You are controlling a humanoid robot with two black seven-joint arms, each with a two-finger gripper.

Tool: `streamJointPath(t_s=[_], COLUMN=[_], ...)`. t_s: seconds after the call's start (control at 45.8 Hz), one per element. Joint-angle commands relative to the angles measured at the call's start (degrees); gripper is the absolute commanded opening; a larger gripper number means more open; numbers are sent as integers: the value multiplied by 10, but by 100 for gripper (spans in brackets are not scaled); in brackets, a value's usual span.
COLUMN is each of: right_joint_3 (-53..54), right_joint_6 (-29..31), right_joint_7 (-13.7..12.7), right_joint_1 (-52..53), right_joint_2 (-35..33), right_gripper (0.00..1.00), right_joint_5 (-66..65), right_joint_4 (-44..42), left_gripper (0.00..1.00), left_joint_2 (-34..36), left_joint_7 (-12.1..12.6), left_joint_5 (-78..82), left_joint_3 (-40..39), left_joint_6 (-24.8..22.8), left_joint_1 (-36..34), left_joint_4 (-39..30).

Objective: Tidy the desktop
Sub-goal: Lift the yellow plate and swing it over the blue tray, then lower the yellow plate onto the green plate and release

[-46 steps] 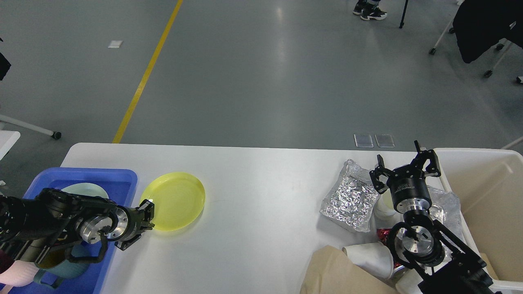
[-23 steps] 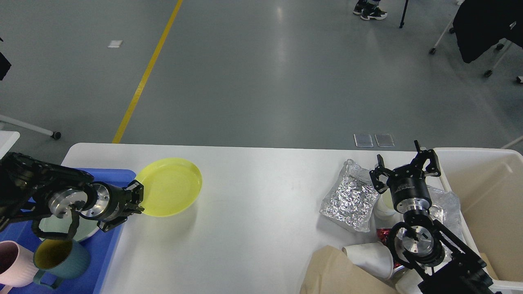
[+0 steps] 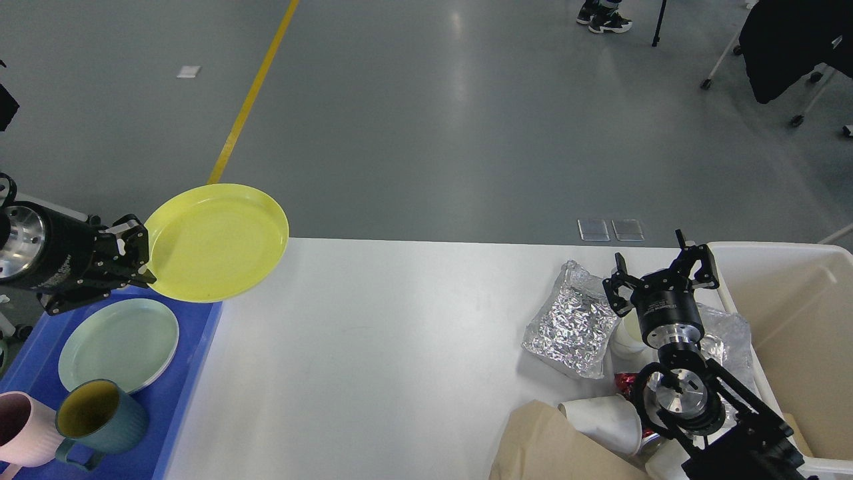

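Your left claw (image 3: 136, 257) pinches the rim of the yellow plate (image 3: 216, 241), holding it up in the air. It grips only one edge, so the plate could tip and slip out if you swing fast. Just below the claw sits the blue tray (image 3: 190, 393) with a pale green plate (image 3: 118, 343). The white desktop (image 3: 373, 360) spreads off to its right. Far over there, your right claw (image 3: 660, 270) is wide open, holding nothing, above foil bags (image 3: 573, 320).
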Motion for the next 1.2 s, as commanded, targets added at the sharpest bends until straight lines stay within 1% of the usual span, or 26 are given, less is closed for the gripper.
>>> streamJointPath(t_s=[0.0, 0.24, 0.306, 0.35, 0.393, 0.459, 0.677, 0.743, 0.765, 0.874, 0.983, 1.071, 1.18], right_joint_3=[0, 0, 0, 0, 0, 0, 0, 0, 0, 0, 0, 0, 0], right_joint_6=[0, 0, 0, 0, 0, 0, 0, 0, 0, 0, 0, 0, 0], right_joint_7=[0, 0, 0, 0, 0, 0, 0, 0, 0, 0, 0, 0, 0], right_joint_1=[0, 0, 0, 0, 0, 0, 0, 0, 0, 0, 0, 0, 0], right_joint_2=[0, 0, 0, 0, 0, 0, 0, 0, 0, 0, 0, 0, 0], right_gripper=[100, 100, 100, 100, 100, 100, 100, 100, 100, 100, 100, 100, 100], right_joint_5=[0, 0, 0, 0, 0, 0, 0, 0, 0, 0, 0, 0, 0], right_joint_4=[0, 0, 0, 0, 0, 1, 1, 1, 1, 1, 1, 1, 1], left_gripper=[0, 0, 0, 0, 0, 0, 0, 0, 0, 0, 0, 0, 0], left_joint_2=[-16, -13, -4, 18, 51, 82, 109, 117, 118, 116, 110, 104, 69], left_joint_7=[-3, -11, -11, -10, -4, -4, -11, -13, -14, -13, -9, -4, -3], left_joint_5=[7, 7, 8, 10, 16, 34, 83, 87, 87, 87, 87, 88, 90], left_joint_3=[35, 36, 35, 33, 27, 17, -17, -41, -68, -139, -205, -242, -256], left_joint_6=[-42, -39, -38, -43, -45, -46, -46, -46, -46, -46, -45, -41, -24], left_joint_1=[-45, -33, -26, -10, 17, 67, 221, 267, 319, 424, 508, 551, 583], left_joint_4=[-3, 2, 17, 39, 68, 110, 231, 273, 310, 387, 441, 468, 489])
